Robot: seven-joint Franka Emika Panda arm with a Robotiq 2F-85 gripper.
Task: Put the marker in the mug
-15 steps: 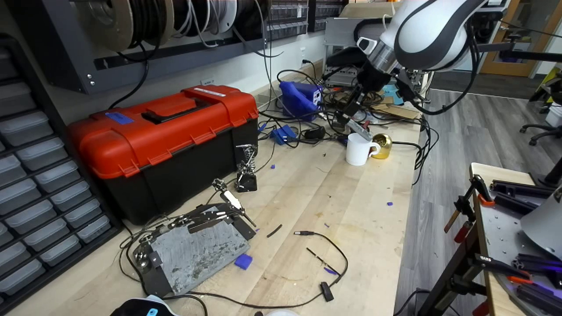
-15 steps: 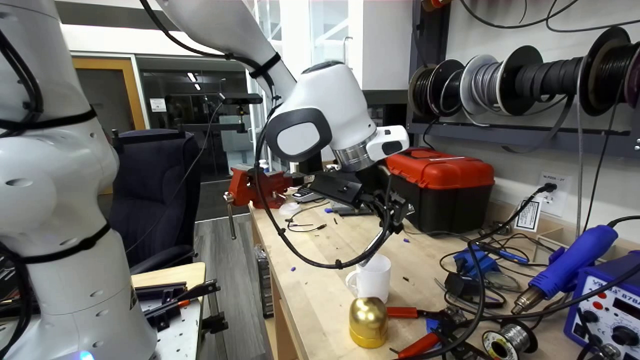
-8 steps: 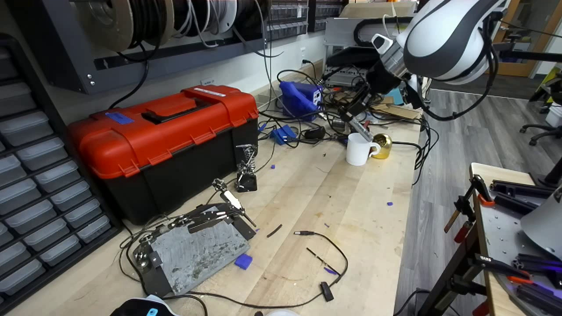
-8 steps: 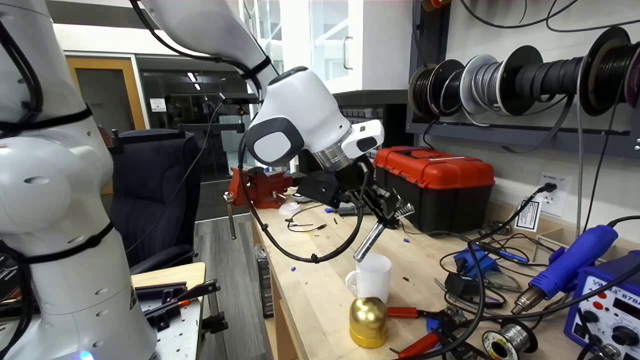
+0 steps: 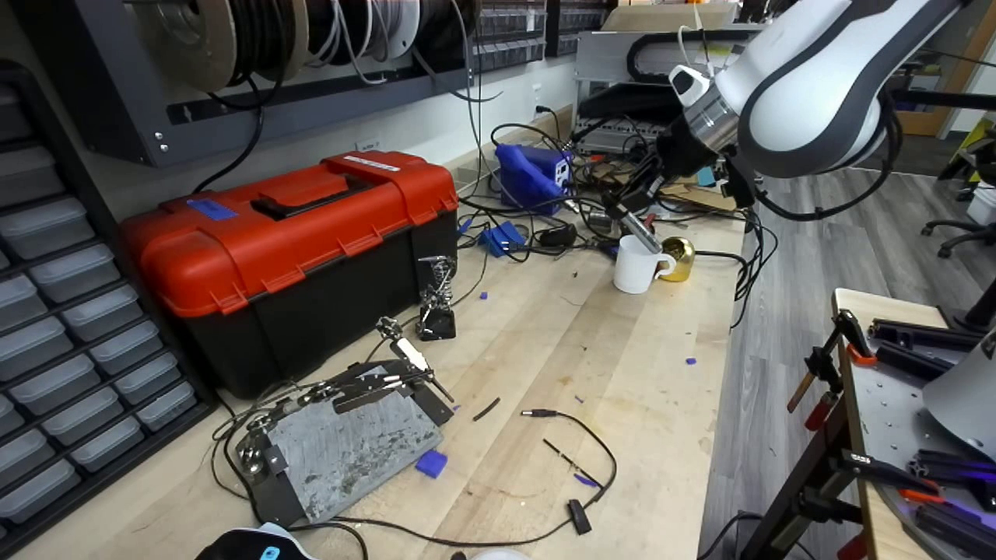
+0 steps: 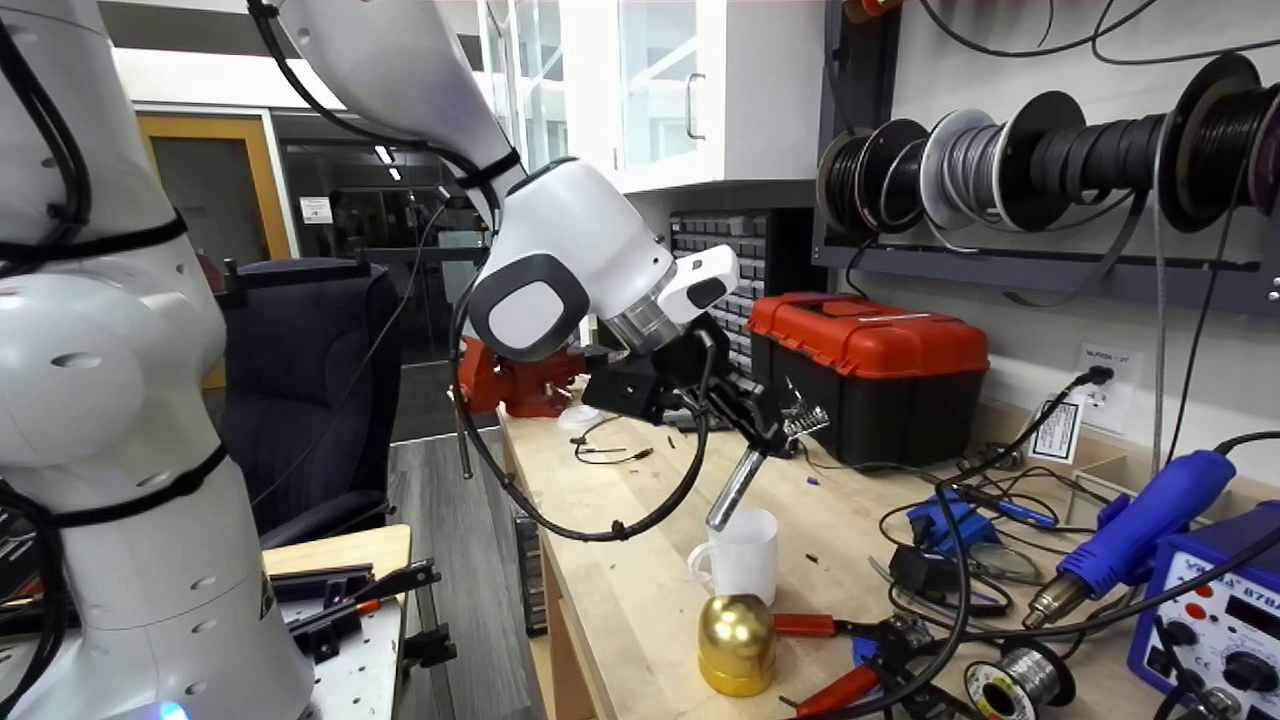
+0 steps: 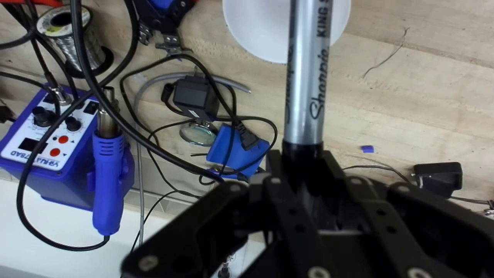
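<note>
The marker [image 7: 310,73] is a thick silver pen with a black end; it also shows in both exterior views [image 5: 640,232] [image 6: 735,490]. My gripper [image 7: 303,154] is shut on its black end and tilts it; the gripper also shows in both exterior views [image 5: 616,206] [image 6: 768,438]. The white mug [image 5: 634,271] stands upright on the table below the marker [image 6: 752,562]; part of it shows in the wrist view [image 7: 258,31]. The marker's free end overlaps the mug's rim near the handle; in an exterior view it shows in front of the mug. I cannot tell whether they touch.
A gold dome-shaped container [image 6: 737,645] stands beside the mug. Red-handled pliers [image 6: 840,690], a solder spool [image 6: 1015,690], cables and a blue hot-air station [image 7: 58,143] lie close by. A red and black toolbox [image 5: 296,233] stands against the wall.
The wrist and forearm have swung over, tilting the hand and the marker more while the free end stays at the rim. The mug has shifted very slightly. The grip on the marker is unchanged.
</note>
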